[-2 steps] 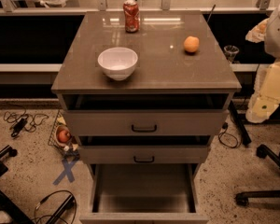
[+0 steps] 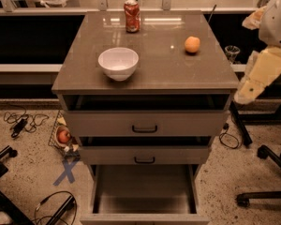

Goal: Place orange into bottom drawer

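On the floor at your far left lie black cables (image 2: 23,121). Beside the cabinet stands a wire basket (image 2: 56,134) with a reddish fruit (image 2: 63,136) in it, and a blue tape cross (image 2: 67,171) is at 6 o'clock from it. On the worktop (image 2: 154,76) you see a white bowl (image 2: 118,63) near the front left, empty. A red can (image 2: 131,16) stands upright at 12 o'clock, at the back edge. The orange (image 2: 192,44) sits at about 2 o'clock from the bowl, well apart from it. It is small, round and smooth, with a pale orange skin, and nothing touches or covers it. Below, the two upper drawers (image 2: 145,125) with black handles are pulled out a little. The bottom drawer (image 2: 143,191) is pulled out the most, and its grey floor is bare. A small glass (image 2: 232,52) stands at 3 o'clock from the orange, beyond the worktop edge. The gripper (image 2: 247,93) hangs off the right side of the worktop, at about 4 o'clock from the orange and well apart from it. It is wide open.
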### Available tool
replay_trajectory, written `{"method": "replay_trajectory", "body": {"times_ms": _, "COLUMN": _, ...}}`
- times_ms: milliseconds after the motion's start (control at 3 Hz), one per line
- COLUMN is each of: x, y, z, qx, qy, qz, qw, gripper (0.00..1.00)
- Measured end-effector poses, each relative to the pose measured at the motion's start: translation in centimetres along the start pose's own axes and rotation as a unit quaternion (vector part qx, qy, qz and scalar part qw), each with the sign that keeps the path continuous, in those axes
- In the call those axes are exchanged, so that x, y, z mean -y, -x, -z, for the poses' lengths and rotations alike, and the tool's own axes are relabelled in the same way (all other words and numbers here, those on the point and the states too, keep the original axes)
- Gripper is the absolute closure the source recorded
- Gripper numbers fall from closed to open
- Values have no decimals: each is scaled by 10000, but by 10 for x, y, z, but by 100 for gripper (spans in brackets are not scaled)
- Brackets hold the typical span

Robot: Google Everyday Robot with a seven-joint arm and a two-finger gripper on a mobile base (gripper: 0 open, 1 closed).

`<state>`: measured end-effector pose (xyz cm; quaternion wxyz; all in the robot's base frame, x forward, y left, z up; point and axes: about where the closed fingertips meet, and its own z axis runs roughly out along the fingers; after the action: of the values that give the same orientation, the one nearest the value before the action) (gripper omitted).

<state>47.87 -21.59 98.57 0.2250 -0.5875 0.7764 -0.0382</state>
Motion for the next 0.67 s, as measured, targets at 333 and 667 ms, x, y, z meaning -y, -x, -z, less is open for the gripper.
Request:
{"method": "replay_trajectory", "body": {"times_ms": 333, "x": 52, "y": 7, "z": -19, "qx": 589, "qy": -319, "qz": -448, "qw": 9967, "gripper": 0}}
{"method": "replay_trajectory", "body": {"times_ms": 667, "x": 95, "y": 4, "z": -42, "qx": 1231, "qy": -612, "qz": -1126, "qw": 9841, "gripper": 0}}
